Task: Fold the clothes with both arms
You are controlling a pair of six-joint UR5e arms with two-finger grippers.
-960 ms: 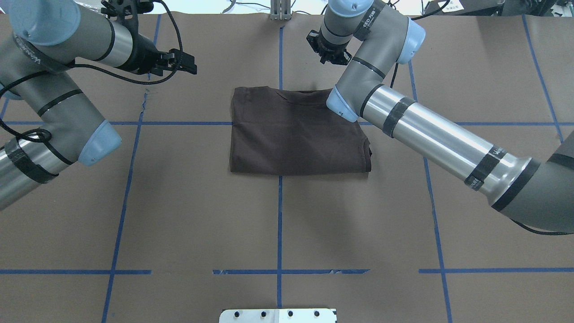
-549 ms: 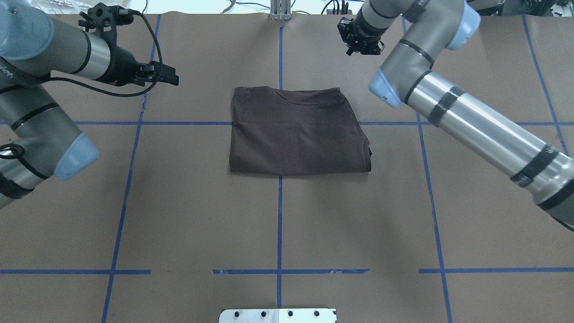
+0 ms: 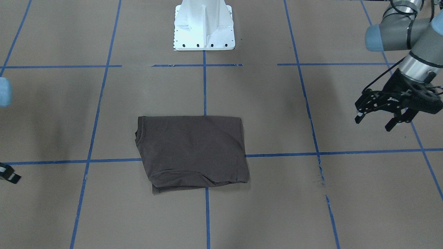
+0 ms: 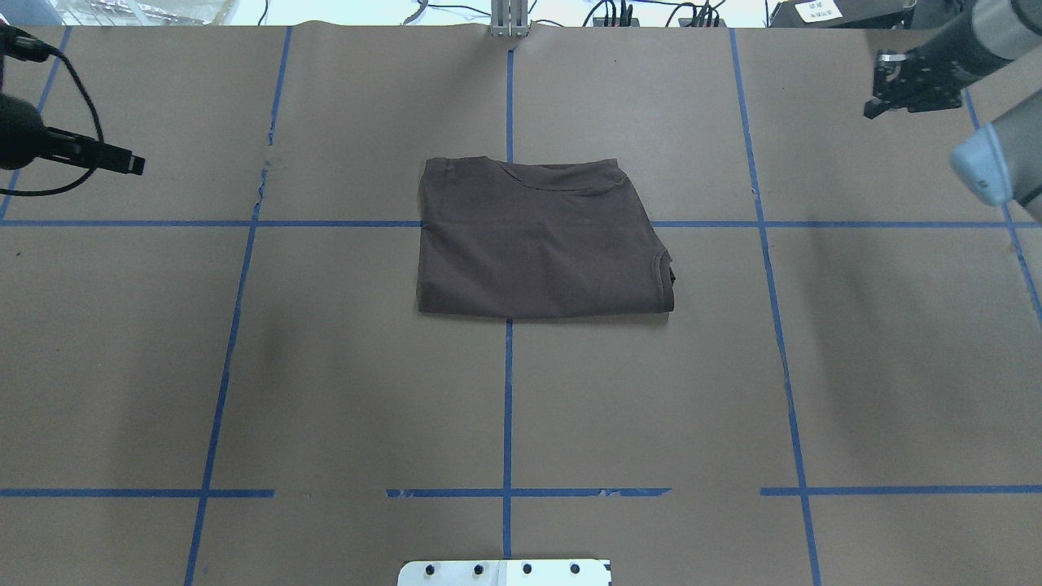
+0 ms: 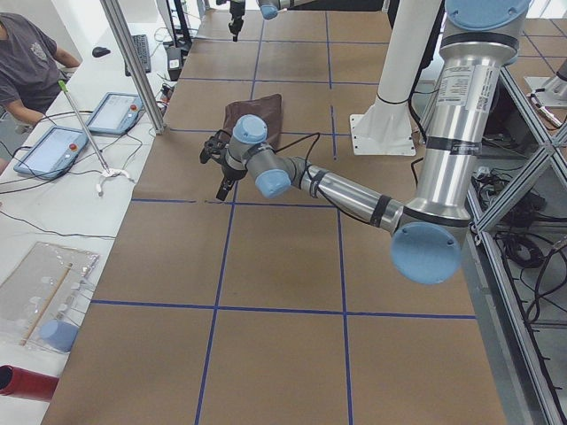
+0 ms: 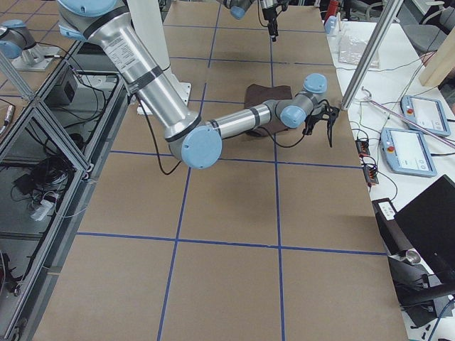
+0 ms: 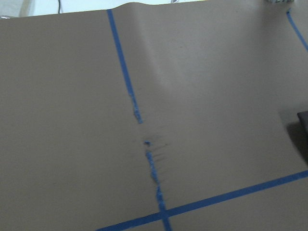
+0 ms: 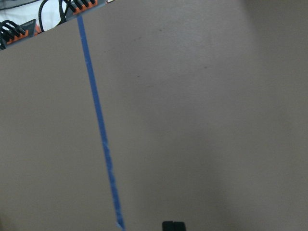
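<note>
Overhead exterior: left hand (image 3: 373, 122) and right hand (image 4: 887, 94) have withdrawn well clear of the folded dark brown-grey fabric T-shirt (image 4: 537, 252). Left hand is empty with jaws apart; the right hand is empty and shut. Folding judged complete.

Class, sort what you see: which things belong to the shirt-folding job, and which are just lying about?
Belong to the job: folded T-shirt; left gripper; right gripper.

Just lying about: white pedestal; blue tape lines; touchscreen pendants on the side bench.

The T-shirt (image 4: 537, 244) is soft matt cloth; the table cover (image 4: 326, 366) is smooth matt brown paper.
</note>
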